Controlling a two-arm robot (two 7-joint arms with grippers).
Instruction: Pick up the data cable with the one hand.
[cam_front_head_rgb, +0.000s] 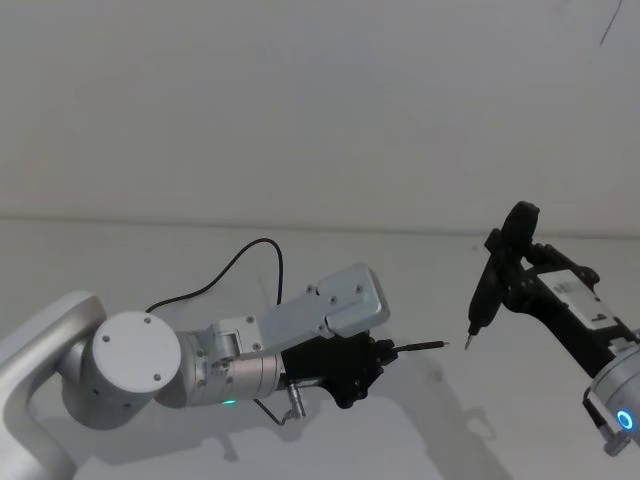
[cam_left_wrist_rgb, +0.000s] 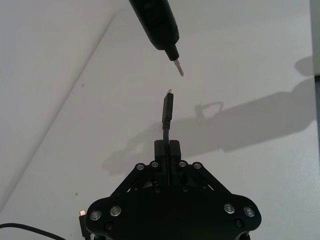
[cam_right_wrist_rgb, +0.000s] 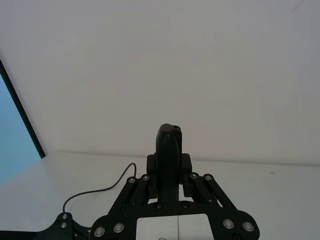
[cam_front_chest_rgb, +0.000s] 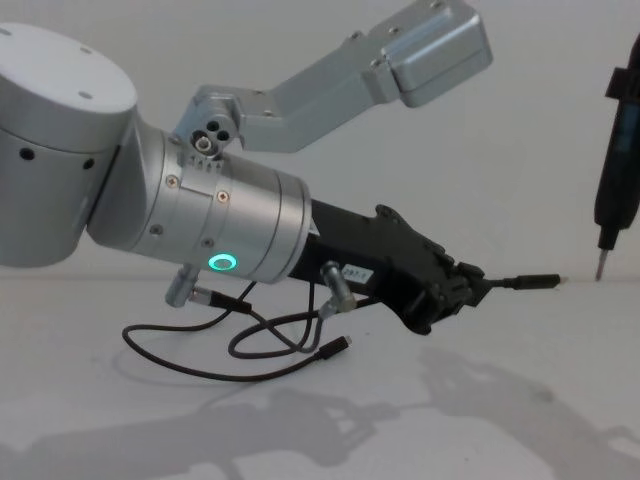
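Note:
My left gripper (cam_front_head_rgb: 385, 352) is shut on the data cable just behind one slim black plug (cam_front_head_rgb: 425, 346), which sticks out level beyond the fingertips. In the left wrist view the gripper (cam_left_wrist_rgb: 166, 147) holds that plug (cam_left_wrist_rgb: 167, 107) pointing at the metal tip of a dark tool (cam_left_wrist_rgb: 156, 20). In the chest view the rest of the data cable (cam_front_chest_rgb: 210, 365) lies looped on the table under the left gripper (cam_front_chest_rgb: 465, 280), its other plug (cam_front_chest_rgb: 335, 348) resting free. My right gripper (cam_front_head_rgb: 515, 282) is shut on the narrow upright tool (cam_front_head_rgb: 495, 285), a short gap from the held plug.
The white table (cam_front_head_rgb: 330, 440) and a white wall (cam_front_head_rgb: 320, 100) surround the work. A slack stretch of cable (cam_front_head_rgb: 250, 252) arcs behind the left arm. A dark-framed blue panel (cam_right_wrist_rgb: 15, 130) stands at the edge of the right wrist view.

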